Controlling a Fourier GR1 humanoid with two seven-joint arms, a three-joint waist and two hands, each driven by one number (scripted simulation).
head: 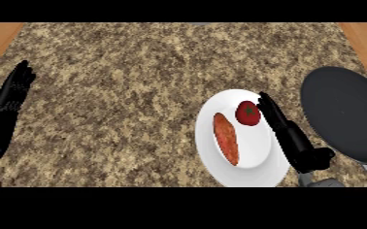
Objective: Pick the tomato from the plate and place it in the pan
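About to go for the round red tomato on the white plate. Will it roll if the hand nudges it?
Probably: the round red tomato looks nearly spherical, so a nudge from the right hand beside it could roll it across the white plate. Its skin looks smooth, possibly slippery. The long orange vegetable might stop it.

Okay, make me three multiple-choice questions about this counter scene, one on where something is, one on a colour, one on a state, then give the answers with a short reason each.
1. Where is the tomato?
A. in the pan
B. on the white plate
C. on the bare counter

2. What colour is the pan?
A. dark grey
B. white
C. red

3. How is the right hand?
A. curled round the tomato
B. out of view
C. open, fingers straight beside the tomato

Answers:
1 B: it lies on the plate next to an orange sweet potato.
2 A: its inside is dark grey.
3 C: the fingers are straight and hold nothing.
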